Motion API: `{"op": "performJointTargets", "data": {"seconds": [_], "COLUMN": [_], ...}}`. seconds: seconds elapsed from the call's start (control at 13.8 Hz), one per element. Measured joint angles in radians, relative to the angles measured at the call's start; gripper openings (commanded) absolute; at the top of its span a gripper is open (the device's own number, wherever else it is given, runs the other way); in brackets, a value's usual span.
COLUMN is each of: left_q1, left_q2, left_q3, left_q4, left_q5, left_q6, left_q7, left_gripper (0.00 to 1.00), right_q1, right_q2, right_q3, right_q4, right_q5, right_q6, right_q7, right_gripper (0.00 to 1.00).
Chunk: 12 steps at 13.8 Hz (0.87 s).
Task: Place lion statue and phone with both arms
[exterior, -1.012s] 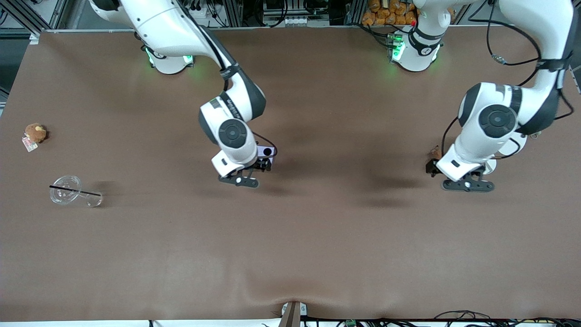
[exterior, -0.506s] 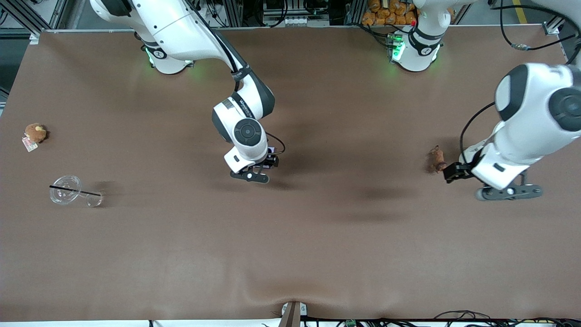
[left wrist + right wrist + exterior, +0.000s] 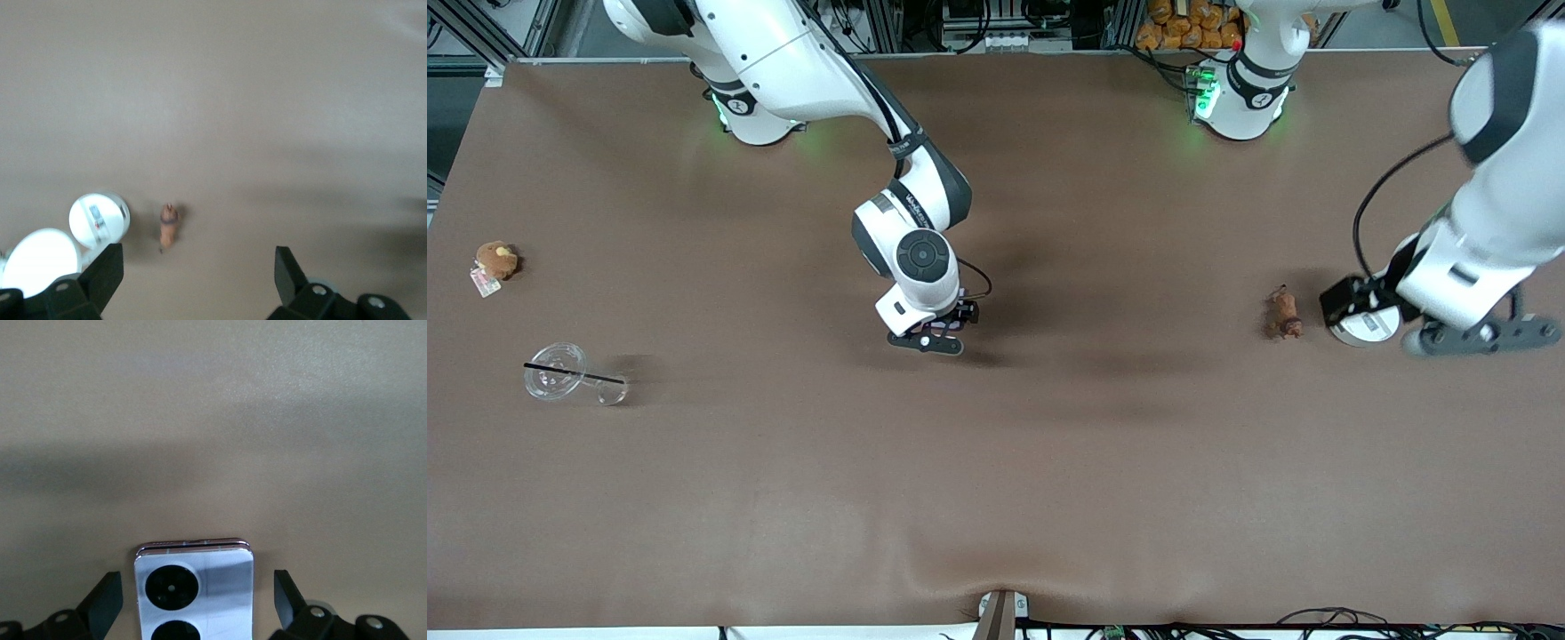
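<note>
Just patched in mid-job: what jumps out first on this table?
The right gripper hangs open at mid-table, the phone lying between its fingers. The lion statue stands alone on the table toward the left arm's end, beside a white round disc, with the left gripper open and empty high above the table. At the right arm's end sit a plush toy and a tipped clear cup.

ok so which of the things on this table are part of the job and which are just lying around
Part of the job:
lion statue, on the table, released
phone, between the right gripper fingers, which are open
left gripper, open, empty

Just lying about:
plush toy
clear cup with black straw
white round objects
</note>
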Motion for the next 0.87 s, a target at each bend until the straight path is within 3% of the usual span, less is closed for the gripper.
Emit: {"op": "performJointTargets", "data": {"seconds": [0.36, 0.58, 0.87], "left_q1": [0.006, 0.007, 0.008], "left_q2": [-0.095, -0.163, -0.207], "left_q3": [0.095, 0.099, 0.103], "left_q4": [0.008, 0.000, -0.029], "left_q5": [-0.039, -0.040, -0.040], "left_q6": [-0.157, -0.258, -0.257], "left_q7": [0.135, 0.136, 0.164], "left_gripper": [1.00, 1.00, 1.00], "right_q1": [0.005, 0.008, 0.009], "right_q2": [0.009, 0.021, 0.021], "right_q3": [0.000, 0.000, 0.000], "right_q4": [-0.033, -0.052, -0.053], "right_q5": [-0.001, -0.001, -0.002], "right_q6": [0.071, 0.113, 0.114], "right_q7": [-0.001, -0.001, -0.001], "right_gripper": [1.00, 1.00, 1.00]}}
